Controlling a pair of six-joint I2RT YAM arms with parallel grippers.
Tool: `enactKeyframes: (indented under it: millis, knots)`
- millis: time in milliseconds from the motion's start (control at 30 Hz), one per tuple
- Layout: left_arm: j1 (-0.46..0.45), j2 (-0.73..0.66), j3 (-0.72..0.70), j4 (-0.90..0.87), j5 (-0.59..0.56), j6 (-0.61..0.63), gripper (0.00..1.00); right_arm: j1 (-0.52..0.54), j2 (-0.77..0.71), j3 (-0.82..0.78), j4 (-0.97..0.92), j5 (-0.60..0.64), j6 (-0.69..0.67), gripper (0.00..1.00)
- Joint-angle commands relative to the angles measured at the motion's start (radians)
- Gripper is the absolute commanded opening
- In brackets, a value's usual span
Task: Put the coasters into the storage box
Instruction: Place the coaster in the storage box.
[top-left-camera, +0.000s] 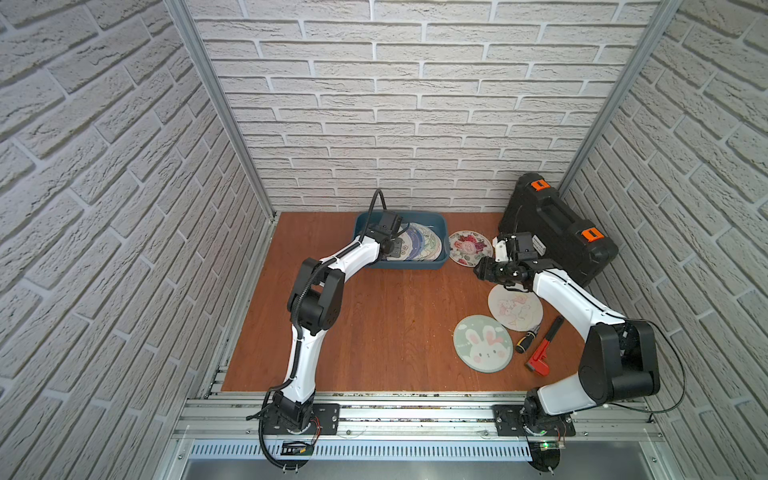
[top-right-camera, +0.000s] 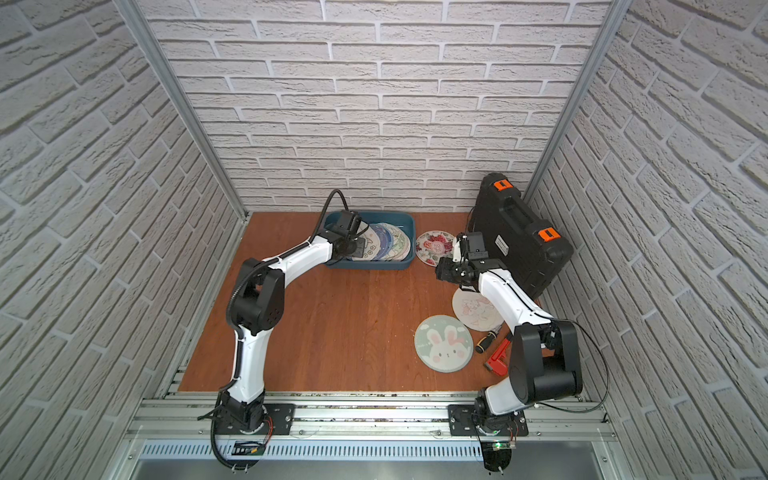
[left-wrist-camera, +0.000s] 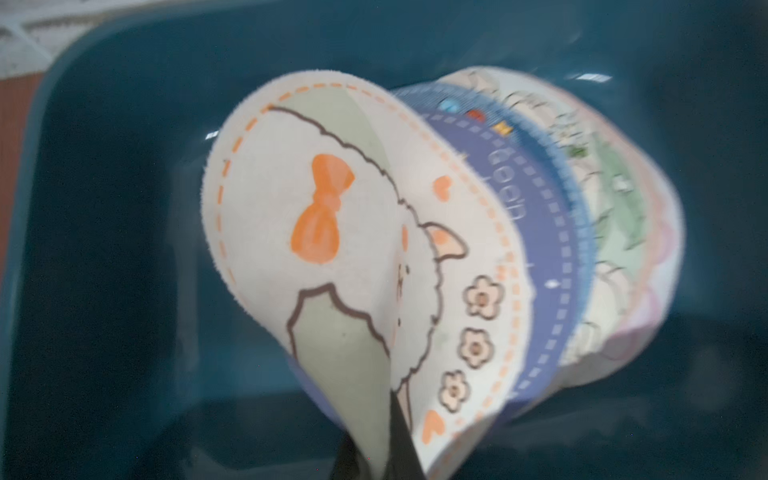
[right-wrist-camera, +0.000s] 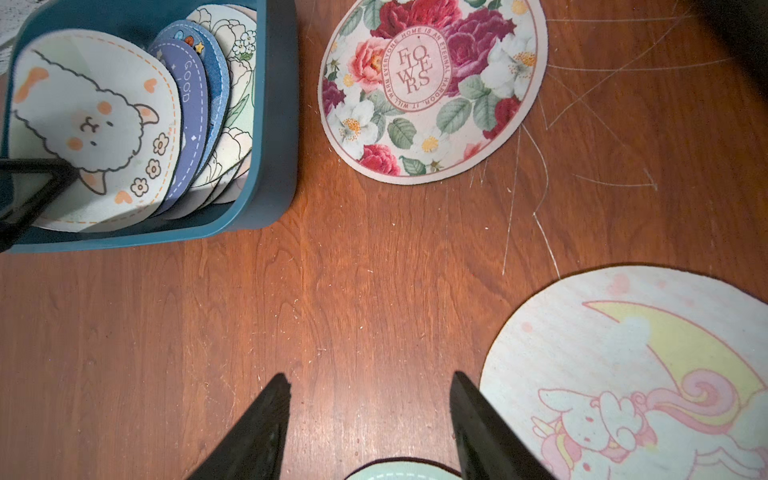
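Grey-white brick-pattern walls (top-left-camera: 415, 104) enclose the bay on three sides, and an aluminium rail (top-left-camera: 415, 409) along the front edge carries both arm bases. The reddish-brown wooden tabletop (top-left-camera: 374, 324) is flat and speckled with dust, with pale scratches (right-wrist-camera: 540, 187) near the rose coaster (top-left-camera: 470, 248). The storage box (top-left-camera: 419, 264) stands close to the back wall, about mid-width. Inside it, a fan of coasters (right-wrist-camera: 216, 83) lies overlapping. The left gripper (left-wrist-camera: 374, 453) is down inside the box, fingers pinched tight on the edge of the sheep coaster (left-wrist-camera: 332, 216), which bends in the grip. Three coasters lie flat on the wood, outside the box: the rose coaster just beside its right wall, the unicorn coaster (top-left-camera: 515, 307) nearer the front, and the bunny coaster (top-left-camera: 483, 343) close by that one. The right gripper (right-wrist-camera: 370, 407) hovers over bare wood between the rose and unicorn coasters, fingers spread, grasping nothing. A black case (top-left-camera: 557, 232) with orange latches fills the back right corner. A screwdriver (top-left-camera: 528, 338) and a red wrench (top-left-camera: 542, 353) lie beside the unicorn coaster.
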Motion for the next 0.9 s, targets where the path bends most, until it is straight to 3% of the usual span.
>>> enactKeyframes:
  millis: [0,200,533,633,767,867]
  knots:
    - [0.008,0.036,0.058,-0.074,-0.03,-0.022,0.0,0.007,-0.024,-0.018,0.014,-0.011,-0.009,0.62]
    - [0.008,0.127,0.144,-0.186,-0.093,0.016,0.0,0.009,-0.023,-0.028,0.024,-0.023,-0.005,0.62]
    - [0.009,0.133,0.139,-0.185,-0.136,0.017,0.02,0.01,-0.023,-0.031,0.015,-0.019,-0.01,0.62]
    - [0.006,0.122,0.134,-0.186,-0.153,0.02,0.19,0.012,-0.018,-0.028,0.015,-0.021,-0.011,0.62]
    - [-0.008,0.099,0.127,-0.196,-0.215,0.041,0.79,0.015,-0.006,-0.031,0.013,-0.012,-0.017,0.62]
    - [-0.024,0.073,0.123,-0.2,-0.253,0.058,0.98,0.018,0.004,-0.032,0.015,-0.01,-0.018,0.62]
